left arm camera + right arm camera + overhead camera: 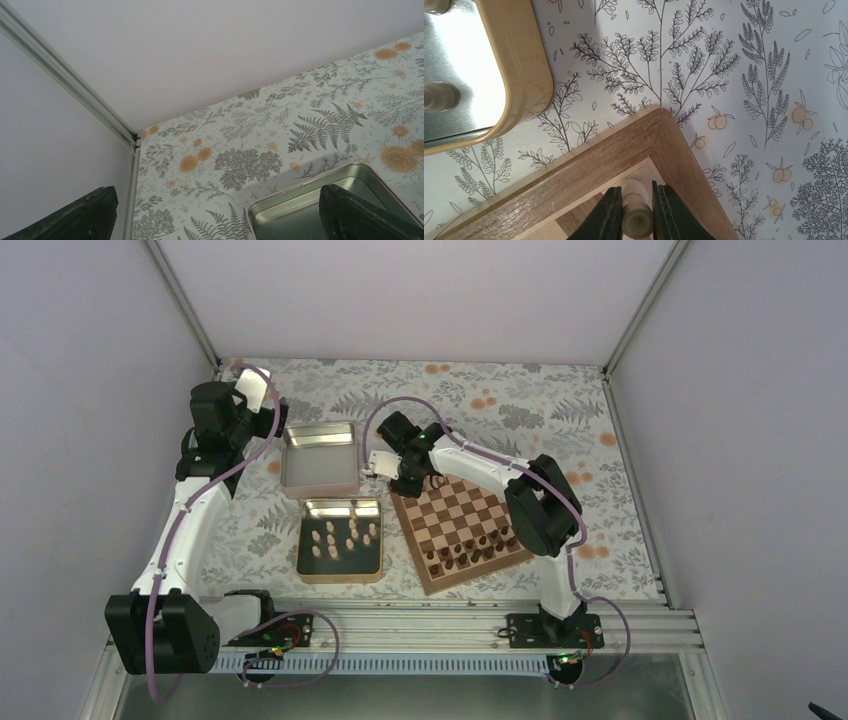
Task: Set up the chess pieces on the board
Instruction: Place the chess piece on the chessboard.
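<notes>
Now right hand (638, 212) pinches pale chess piece (634, 190) at board (574, 175) corner; left hand (216, 200) wide open.

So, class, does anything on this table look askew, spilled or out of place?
Only the board: it sits turned at an angle to the table's front edge, while the tin beside it lies nearly square. Nothing looks spilled; the pale pieces in that tin seem upright.

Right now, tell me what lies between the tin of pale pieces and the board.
Nothing: only a bare strip of floral cover separates the tin from the board. The top view shows it, the right wrist view too.
</notes>
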You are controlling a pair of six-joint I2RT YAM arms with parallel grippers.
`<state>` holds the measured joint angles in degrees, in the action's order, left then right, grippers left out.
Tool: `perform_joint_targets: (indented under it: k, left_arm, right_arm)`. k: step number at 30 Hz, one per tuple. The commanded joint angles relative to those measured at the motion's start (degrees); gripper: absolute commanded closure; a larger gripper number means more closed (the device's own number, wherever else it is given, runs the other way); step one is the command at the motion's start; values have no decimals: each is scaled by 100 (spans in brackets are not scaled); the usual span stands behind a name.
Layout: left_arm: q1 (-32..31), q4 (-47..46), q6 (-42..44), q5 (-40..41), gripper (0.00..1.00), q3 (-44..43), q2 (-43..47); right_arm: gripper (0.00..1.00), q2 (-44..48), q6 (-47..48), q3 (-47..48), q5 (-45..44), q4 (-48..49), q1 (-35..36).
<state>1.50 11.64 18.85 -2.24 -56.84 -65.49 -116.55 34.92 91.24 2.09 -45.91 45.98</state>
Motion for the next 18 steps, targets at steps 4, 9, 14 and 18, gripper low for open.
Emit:
perform_joint_targets:
  k: [4,9,14,18]
  left_arm:
    - [41,-76,-31,-116,0,-3,57]
    - [40,-82,-31,-119,0,0,56]
    - [36,-65,-31,-119,0,-3,63]
    - [39,-80,-31,-127,0,-3,56]
  right_arm:
    - [85,-90,62,10,103,12,-47]
    - [84,-120,71,5,34,28,-54]
    - [83,-131,64,8,-3,19,-68]
    - [82,-126,54,-10,-45,29,-73]
